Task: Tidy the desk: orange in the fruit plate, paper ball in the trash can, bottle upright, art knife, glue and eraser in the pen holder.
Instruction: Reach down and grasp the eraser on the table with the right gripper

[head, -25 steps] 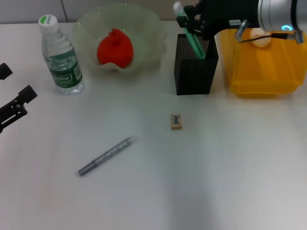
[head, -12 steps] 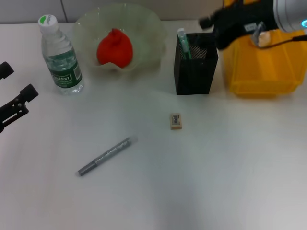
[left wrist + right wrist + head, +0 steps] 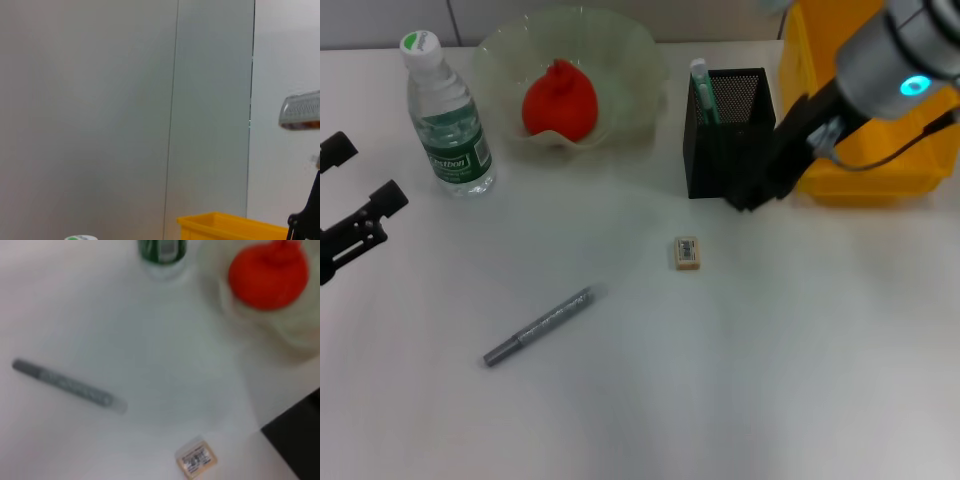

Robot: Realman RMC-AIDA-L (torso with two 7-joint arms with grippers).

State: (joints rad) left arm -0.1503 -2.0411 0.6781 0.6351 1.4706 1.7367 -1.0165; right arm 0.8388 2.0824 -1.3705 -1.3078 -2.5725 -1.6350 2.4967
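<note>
Right gripper (image 3: 745,200) hangs beside the pen holder (image 3: 725,150), jaws' state unclear; left gripper (image 3: 355,200) parked, jaws apart.

My right claw (image 3: 748,197) hangs low at mid-table, arm angled down; my left claw (image 3: 360,225) sits parked at the left edge, fingers apart.

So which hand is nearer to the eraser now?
The right hand: it is just beyond the eraser, beside the pen holder. The left hand is far off at the table's left edge.
</note>
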